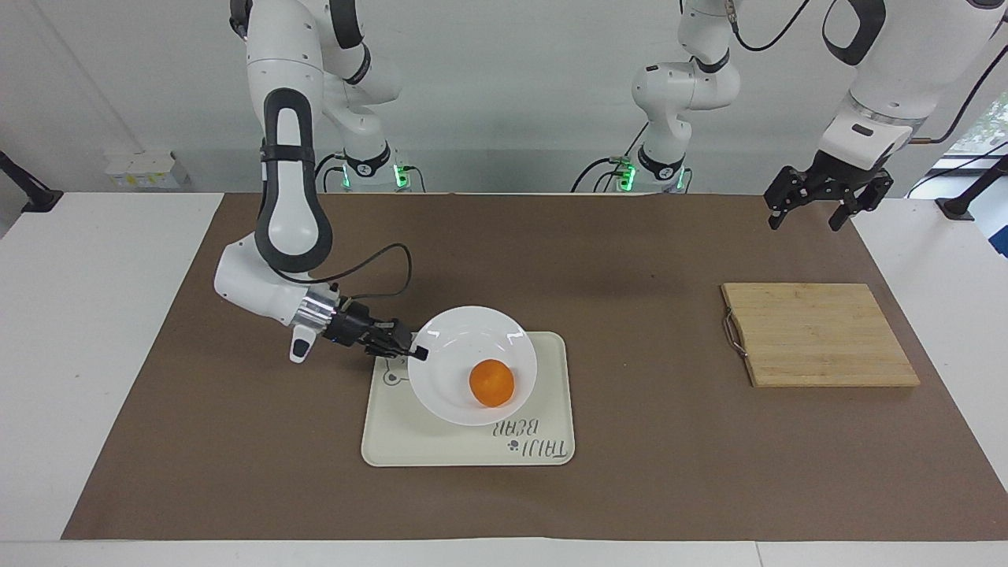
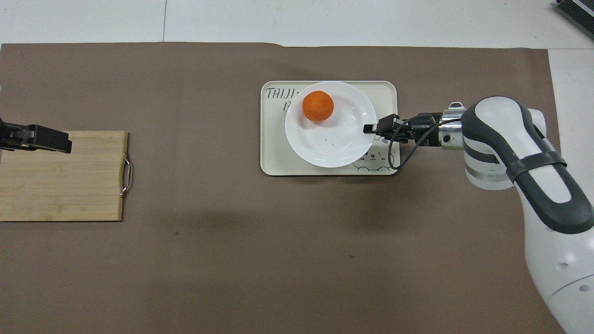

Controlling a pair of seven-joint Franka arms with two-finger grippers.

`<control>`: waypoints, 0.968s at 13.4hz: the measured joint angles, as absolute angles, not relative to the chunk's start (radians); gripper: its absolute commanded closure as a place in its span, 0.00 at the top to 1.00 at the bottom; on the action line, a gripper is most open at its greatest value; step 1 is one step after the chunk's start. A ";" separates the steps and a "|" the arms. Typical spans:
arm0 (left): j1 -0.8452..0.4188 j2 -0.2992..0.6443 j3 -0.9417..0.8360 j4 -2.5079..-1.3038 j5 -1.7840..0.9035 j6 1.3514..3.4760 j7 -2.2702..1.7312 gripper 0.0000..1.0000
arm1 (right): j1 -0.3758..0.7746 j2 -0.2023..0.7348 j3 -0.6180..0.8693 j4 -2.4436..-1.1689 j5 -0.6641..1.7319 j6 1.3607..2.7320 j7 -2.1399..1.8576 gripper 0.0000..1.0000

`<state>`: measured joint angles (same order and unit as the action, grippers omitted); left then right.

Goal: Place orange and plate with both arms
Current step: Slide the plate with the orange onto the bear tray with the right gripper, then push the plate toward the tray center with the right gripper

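Note:
The white plate (image 1: 465, 339) is over the cream bear-print tray (image 1: 409, 441), with the orange (image 1: 492, 383) in it, on the side farther from the robots. My right gripper (image 1: 417, 353) is shut on the plate's rim at the edge toward the right arm's end. I cannot tell whether the plate rests on the tray. In the overhead view the plate (image 2: 334, 144), the orange (image 2: 318, 106) and the right gripper (image 2: 370, 128) cover much of the tray (image 2: 274, 157). My left gripper (image 1: 805, 220) waits, open and empty, up in the air at the left arm's end.
A wooden cutting board (image 1: 819, 335) with a metal handle lies at the left arm's end of the brown mat; the left gripper (image 2: 60, 144) hangs over its outer part. The board also shows in the overhead view (image 2: 60, 185).

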<state>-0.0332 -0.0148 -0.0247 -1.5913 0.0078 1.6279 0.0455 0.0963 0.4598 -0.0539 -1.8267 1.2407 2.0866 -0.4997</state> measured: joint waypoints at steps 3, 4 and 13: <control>-0.033 -0.015 -0.025 -1.591 0.008 1.628 0.045 1.00 | 0.099 0.520 -0.052 -1.791 1.242 2.088 -0.507 0.00; -0.033 -0.015 -0.025 -1.591 0.008 1.628 0.045 1.00 | 0.099 0.524 -0.052 -1.784 1.242 2.088 -0.513 0.00; -0.033 -0.015 -0.025 -1.591 0.008 1.628 0.045 1.00 | 0.104 0.532 -0.057 -1.801 1.242 2.133 -0.584 0.00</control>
